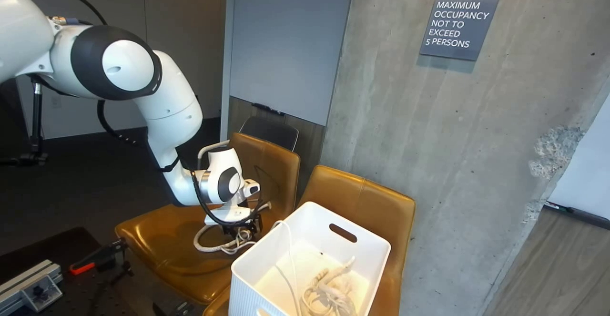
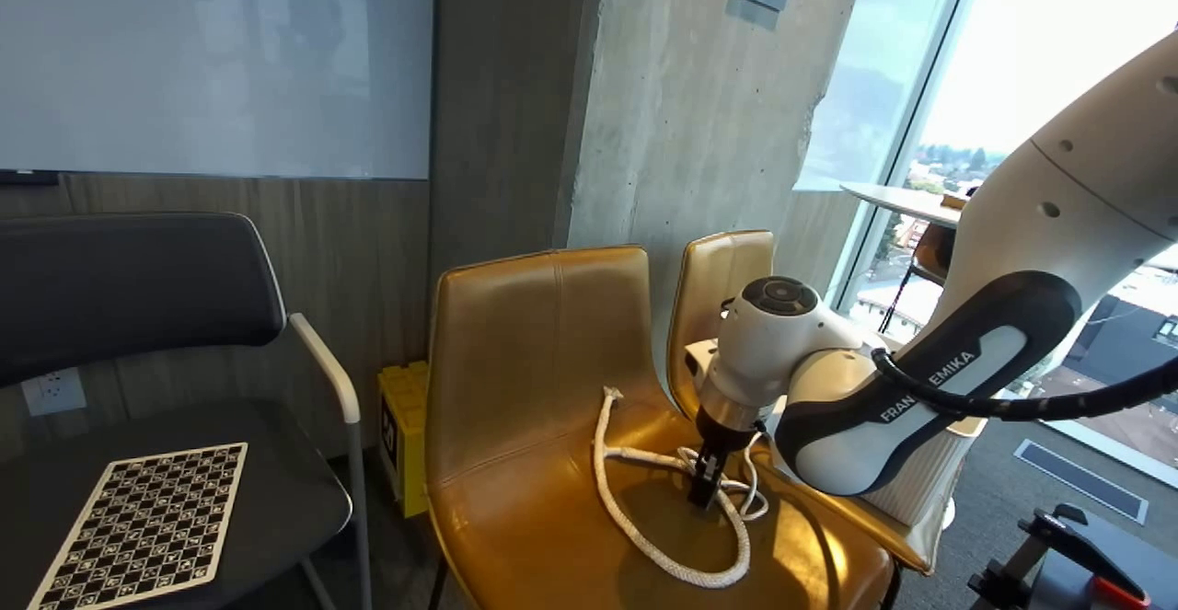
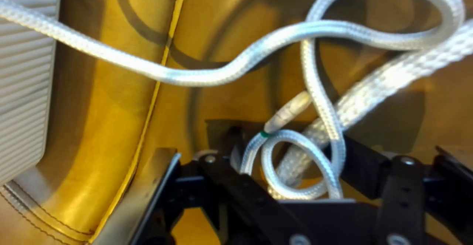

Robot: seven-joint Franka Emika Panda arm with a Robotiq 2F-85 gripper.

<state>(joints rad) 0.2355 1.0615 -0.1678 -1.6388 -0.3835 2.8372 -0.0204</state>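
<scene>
In exterior view, lower left: tan chair (image 1: pixel 162 254), braided rope (image 1: pixel 212 249) on it. Left of centre: gripper (image 3: pixel 293 156) at rope; wrist view shows jaws apart, thin cord (image 3: pixel 207 77) looped between. Bottom centre: white bin (image 1: pixel 314 230), tangle (image 1: pixel 333 301) already inside, perhaps several ropes; braided rope still outside.
</scene>
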